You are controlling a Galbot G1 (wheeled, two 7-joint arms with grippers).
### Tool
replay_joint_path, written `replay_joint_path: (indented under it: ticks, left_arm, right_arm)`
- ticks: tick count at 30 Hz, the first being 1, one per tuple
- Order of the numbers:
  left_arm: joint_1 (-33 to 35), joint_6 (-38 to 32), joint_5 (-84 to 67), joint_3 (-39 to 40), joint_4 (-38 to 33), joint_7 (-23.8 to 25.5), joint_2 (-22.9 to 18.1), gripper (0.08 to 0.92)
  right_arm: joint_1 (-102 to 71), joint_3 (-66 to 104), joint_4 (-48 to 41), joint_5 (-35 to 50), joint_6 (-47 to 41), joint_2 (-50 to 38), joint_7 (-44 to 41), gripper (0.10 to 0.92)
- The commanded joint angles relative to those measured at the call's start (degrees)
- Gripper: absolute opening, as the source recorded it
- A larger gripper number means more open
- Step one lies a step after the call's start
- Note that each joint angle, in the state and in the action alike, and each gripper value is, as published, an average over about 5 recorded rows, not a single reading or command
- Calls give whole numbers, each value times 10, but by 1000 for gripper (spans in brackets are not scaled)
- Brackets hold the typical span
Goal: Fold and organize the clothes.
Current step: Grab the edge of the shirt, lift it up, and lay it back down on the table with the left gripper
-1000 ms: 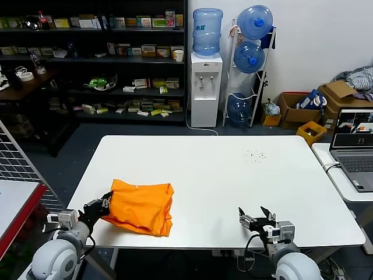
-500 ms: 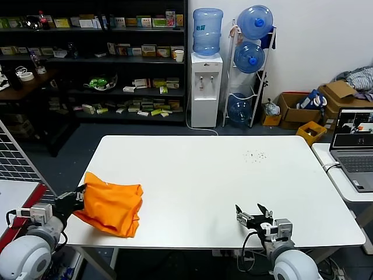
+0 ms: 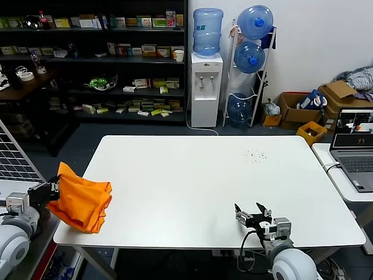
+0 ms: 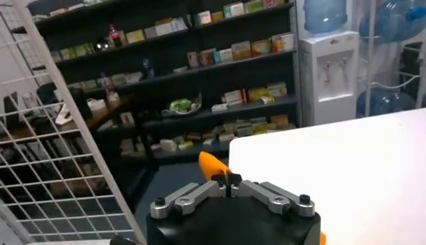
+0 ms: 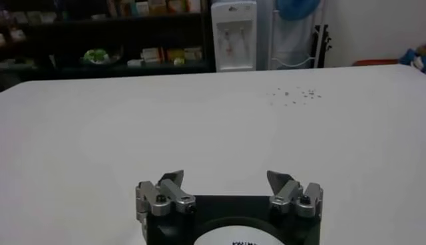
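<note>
Gripping the orange T-shirt (image 3: 80,202) in my left claw (image 3: 51,190), clamped shut on its edge, I see it bunched over the bench (image 3: 204,175) corner at eight o'clock. Soft, light, floppy: pinch hems. Right claw (image 3: 252,216) gapes empty at five o'clock.

Two robot arms, L at table's left edge, R at near edge.
L gripper (image 3: 53,188) sits low, beyond the table's left edge, jaws pinched tight together on the orange T-shirt (image 3: 81,201); in L wrist view both fingers meet at the centre (image 4: 228,180). L arm's grey rounded joint shows at bottom-left corner. R gripper (image 3: 252,210) sits low over the near edge, jaws spread wide, holding nothing; R arm's rounded joint below it.
</note>
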Motion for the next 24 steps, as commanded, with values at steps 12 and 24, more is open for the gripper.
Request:
replay_joint_path:
  ticks: [12,24]
  left_arm:
    - [-431,59,-287,575,44,-270,-380,92]
    - [-473,58,-224,604,179,-251,-480,92]
  right_arm:
    - [-98,80,54,-24,-3,28,6,823]
    - [-106,92,55,-24,-3,32,6,823]
